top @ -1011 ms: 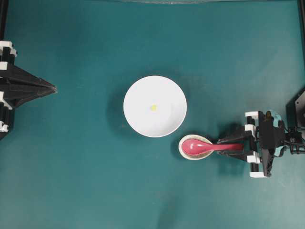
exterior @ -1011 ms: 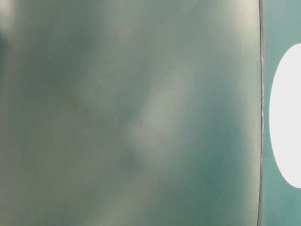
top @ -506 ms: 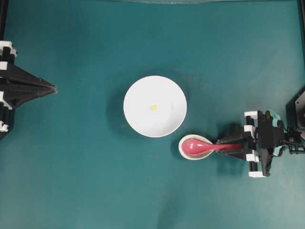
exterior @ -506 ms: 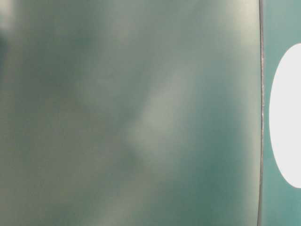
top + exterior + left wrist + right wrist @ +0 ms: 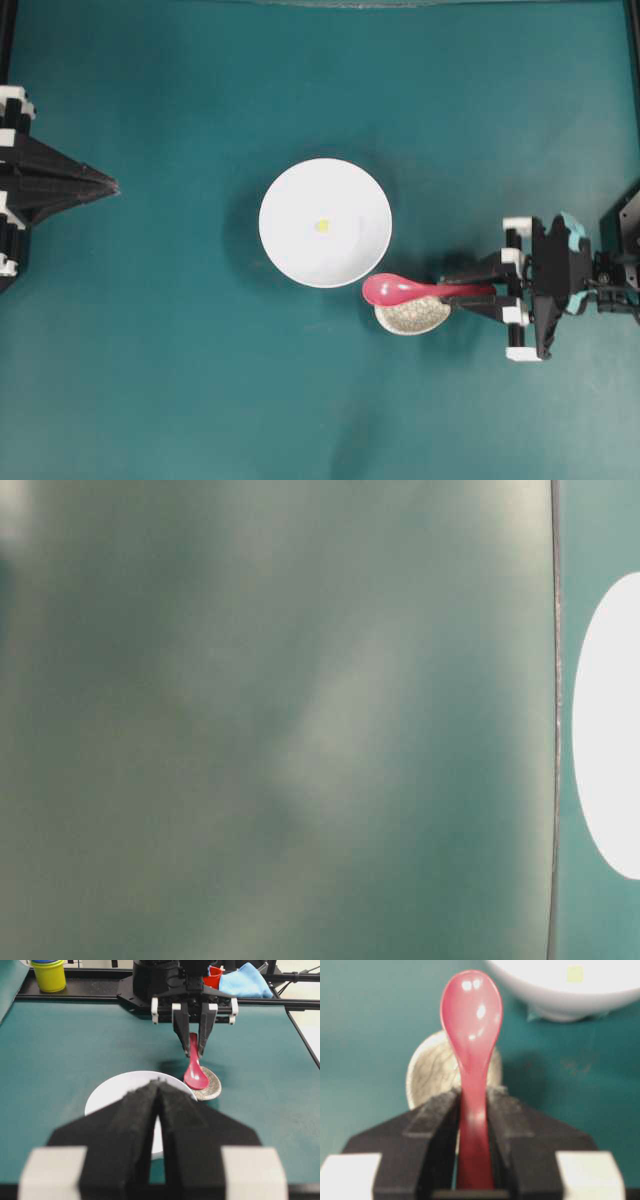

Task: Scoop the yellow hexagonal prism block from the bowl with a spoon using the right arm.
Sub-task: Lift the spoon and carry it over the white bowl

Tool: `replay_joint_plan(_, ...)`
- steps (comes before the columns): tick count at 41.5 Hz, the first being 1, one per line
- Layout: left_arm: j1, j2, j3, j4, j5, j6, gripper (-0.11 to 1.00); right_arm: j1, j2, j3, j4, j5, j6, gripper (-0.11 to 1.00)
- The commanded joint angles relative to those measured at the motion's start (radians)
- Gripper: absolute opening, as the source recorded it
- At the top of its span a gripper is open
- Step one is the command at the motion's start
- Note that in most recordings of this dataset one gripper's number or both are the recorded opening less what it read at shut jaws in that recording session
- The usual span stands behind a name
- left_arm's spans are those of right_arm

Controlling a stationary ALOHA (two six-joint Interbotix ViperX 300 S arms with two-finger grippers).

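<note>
No readable text, labels, brands or numbers in any view.

One camera looks straight down on the whole table (image 5: pixel 150 380). The table-level view sits close and blurred. Each wrist camera peers along its own closed jaws; both share the bowl (image 5: pixel 107 1095) and spoon (image 5: pixel 471 1025) ahead.

One white bowl (image 5: pixel 325 222), one yellow block (image 5: pixel 322 226), one pink spoon (image 5: pixel 405 291), one speckled dish (image 5: pixel 412 316), two tools (image 5: pixel 478 296) (image 5: pixel 100 184).
</note>
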Motion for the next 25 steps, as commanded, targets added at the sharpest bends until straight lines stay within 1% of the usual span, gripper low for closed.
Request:
replay_joint_plan(1,0.002,0.005,-0.029,0.003,-0.005,-0.002,0.02,-0.032,-0.084,-0.028,-0.002,0.066,-0.043,0.24)
replay_joint_plan(8,0.002,0.005,-0.029,0.003,-0.005,-0.002,0.02,-0.118,-0.225,-0.08,-0.002,0.253,-0.144,0.24)
replay_joint_plan(12,0.002,0.005,-0.029,0.003,-0.005,0.0,0.02,-0.183,-0.298,-0.124,-0.002,0.4,-0.193,0.24)
replay_joint_plan(15,0.002,0.005,-0.029,0.003,-0.005,0.0,0.02,-0.245,-0.345,-0.166,-0.002,0.531,-0.224,0.24)
replay_joint_plan(17,0.002,0.003,-0.029,0.003,-0.005,0.0,0.02,-0.279,-0.362,-0.189,-0.002,0.603,-0.238,0.24)
replay_joint_plan(20,0.002,0.003,-0.029,0.003,-0.005,0.0,0.02,-0.348,-0.382,-0.245,-0.002,0.744,-0.253,0.24)
replay_joint_plan(22,0.002,0.005,-0.029,0.003,-0.003,0.0,0.02,-0.382,-0.383,-0.273,-0.002,0.813,-0.253,0.24)
replay_joint_plan(25,0.002,0.005,-0.029,0.003,-0.003,0.002,0.02,-0.443,-0.38,-0.33,-0.003,0.953,-0.255,0.24)
